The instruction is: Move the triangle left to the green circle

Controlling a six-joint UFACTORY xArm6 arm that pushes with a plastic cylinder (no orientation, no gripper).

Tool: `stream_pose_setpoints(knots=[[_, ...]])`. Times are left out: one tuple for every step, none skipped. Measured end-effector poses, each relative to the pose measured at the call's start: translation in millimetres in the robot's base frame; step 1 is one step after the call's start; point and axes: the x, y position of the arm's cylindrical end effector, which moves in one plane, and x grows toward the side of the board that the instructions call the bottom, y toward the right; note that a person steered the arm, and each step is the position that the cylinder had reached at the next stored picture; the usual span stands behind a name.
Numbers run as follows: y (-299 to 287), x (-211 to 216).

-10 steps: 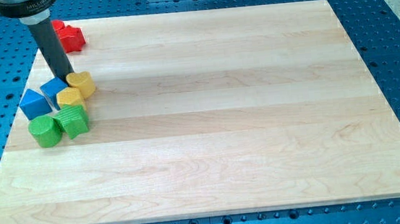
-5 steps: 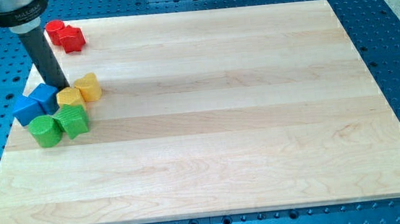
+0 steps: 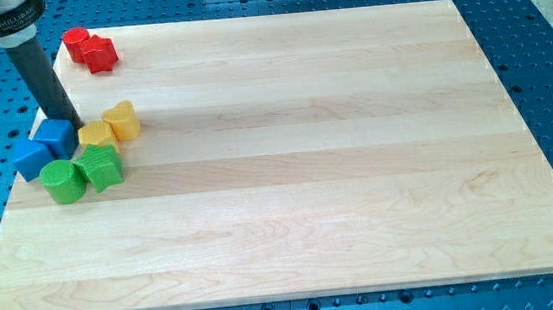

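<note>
My tip [image 3: 72, 126] is at the board's left side, at the upper right edge of a blue cube [image 3: 56, 136]. A blue triangle [image 3: 30, 157] lies just left of and below the cube, touching it, near the board's left edge. The green circle [image 3: 61, 182] sits right below the two blue blocks, with the triangle at its upper left. The rod leans up to the view's top left.
A second green block [image 3: 101, 167] touches the circle's right side. A yellow block [image 3: 96, 136] and a yellow heart [image 3: 122, 120] lie just right of my tip. Two red blocks [image 3: 89, 48] sit at the board's top left corner. The wooden board [image 3: 308, 172] lies on a blue perforated table.
My tip has moved to the view's left and pushed the blue cube and blue triangle left and slightly down, away from the yellow blocks. The green, yellow and red blocks have stayed put, except the yellow heart, which has shifted slightly right and down.
</note>
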Motion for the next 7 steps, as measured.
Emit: stream_pose_setpoints(knots=[[-6.7, -0.5], [-20.8, -0.5], [-34.0, 3.4], [-34.4, 27.5], [-34.4, 54.6], [-34.4, 71.6], [-34.3, 83.3]])
